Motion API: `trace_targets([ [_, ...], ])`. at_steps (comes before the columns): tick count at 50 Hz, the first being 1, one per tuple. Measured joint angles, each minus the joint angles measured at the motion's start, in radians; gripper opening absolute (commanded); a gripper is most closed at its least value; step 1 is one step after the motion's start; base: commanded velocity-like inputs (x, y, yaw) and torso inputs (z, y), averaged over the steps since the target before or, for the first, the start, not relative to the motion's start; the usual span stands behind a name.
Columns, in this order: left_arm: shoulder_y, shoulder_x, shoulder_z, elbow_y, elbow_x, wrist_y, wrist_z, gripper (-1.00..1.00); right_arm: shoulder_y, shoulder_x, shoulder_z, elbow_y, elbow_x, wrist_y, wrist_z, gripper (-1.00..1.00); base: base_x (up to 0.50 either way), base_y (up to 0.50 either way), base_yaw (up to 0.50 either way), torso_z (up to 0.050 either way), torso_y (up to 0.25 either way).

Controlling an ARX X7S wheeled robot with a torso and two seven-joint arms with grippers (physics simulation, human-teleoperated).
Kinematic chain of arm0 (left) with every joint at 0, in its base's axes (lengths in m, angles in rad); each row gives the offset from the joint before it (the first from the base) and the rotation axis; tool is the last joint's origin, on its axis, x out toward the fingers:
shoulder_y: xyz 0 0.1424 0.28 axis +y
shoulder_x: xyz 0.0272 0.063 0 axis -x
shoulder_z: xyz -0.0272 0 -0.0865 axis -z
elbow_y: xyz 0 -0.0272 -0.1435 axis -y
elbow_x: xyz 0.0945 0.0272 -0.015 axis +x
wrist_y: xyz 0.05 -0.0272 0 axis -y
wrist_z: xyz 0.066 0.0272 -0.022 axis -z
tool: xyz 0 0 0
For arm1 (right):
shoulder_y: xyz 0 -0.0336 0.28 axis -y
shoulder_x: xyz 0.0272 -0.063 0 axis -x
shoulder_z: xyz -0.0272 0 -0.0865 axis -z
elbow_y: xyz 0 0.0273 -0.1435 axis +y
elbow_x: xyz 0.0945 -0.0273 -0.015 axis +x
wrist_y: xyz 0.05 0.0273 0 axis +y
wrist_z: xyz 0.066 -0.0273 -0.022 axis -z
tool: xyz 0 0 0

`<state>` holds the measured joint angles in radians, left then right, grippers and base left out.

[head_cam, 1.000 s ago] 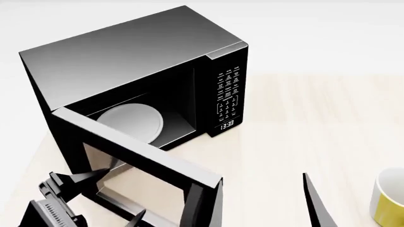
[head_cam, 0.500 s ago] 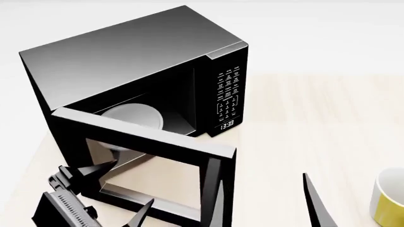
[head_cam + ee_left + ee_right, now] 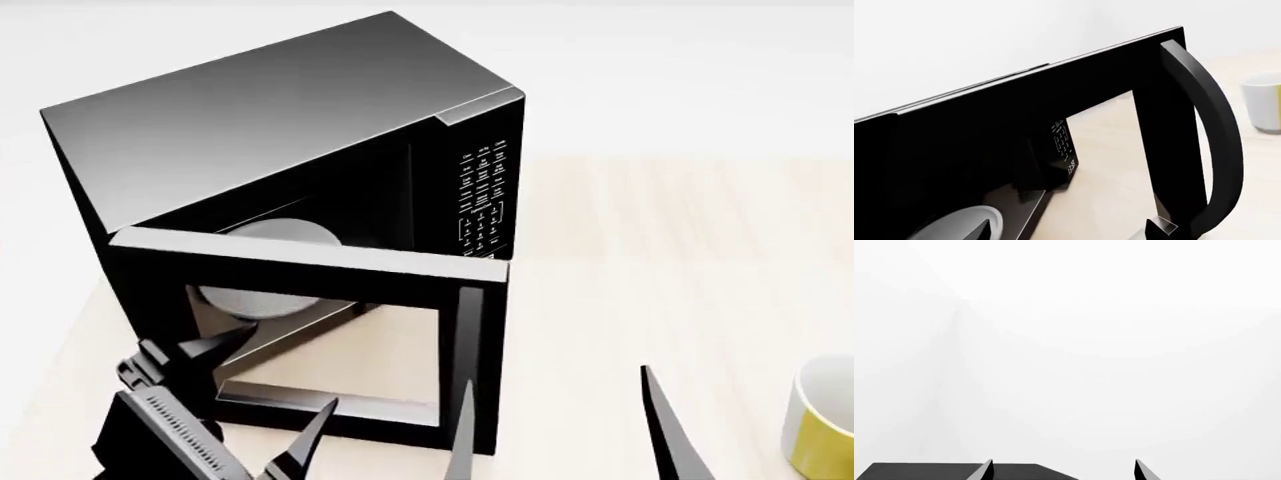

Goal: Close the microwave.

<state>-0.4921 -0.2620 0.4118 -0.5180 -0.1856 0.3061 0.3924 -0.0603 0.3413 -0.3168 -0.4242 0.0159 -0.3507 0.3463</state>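
The black microwave [image 3: 267, 120] stands at the table's back left, with its keypad [image 3: 481, 200] and white turntable plate [image 3: 274, 235] in sight. Its glass-windowed door [image 3: 307, 262] hangs partly open, the curved handle [image 3: 467, 380] at its free edge. My left gripper [image 3: 286, 370] is open against the door's outer face, with nothing between its fingers. In the left wrist view the handle [image 3: 1214, 140] and the door [image 3: 974, 130] fill the frame above that gripper [image 3: 1071, 232]. My right gripper [image 3: 1064, 471] is open and empty; both fingers show at the bottom, right of centre.
A yellow and white mug [image 3: 821, 420] stands at the right edge of the light wooden table [image 3: 667, 260], and also shows in the left wrist view [image 3: 1264, 100]. Behind the table is a plain white wall. A dark flat surface [image 3: 921, 472] lies low in the right wrist view.
The microwave door has swung further toward the oven body, its free edge moving right and back. My left gripper has followed it forward and to the right. The right arm has not moved.
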Motion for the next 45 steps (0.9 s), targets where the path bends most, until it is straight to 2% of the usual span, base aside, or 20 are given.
trace_targets([
  [45, -0.102, 0.083, 0.006, -0.193, 0.046, 0.087, -0.114, 1.0, 0.003, 0.015, -0.015, 0.005, 0.01, 0.0, 0.015, 1.0, 0.0, 0.0, 0.0, 0.0, 0.001],
])
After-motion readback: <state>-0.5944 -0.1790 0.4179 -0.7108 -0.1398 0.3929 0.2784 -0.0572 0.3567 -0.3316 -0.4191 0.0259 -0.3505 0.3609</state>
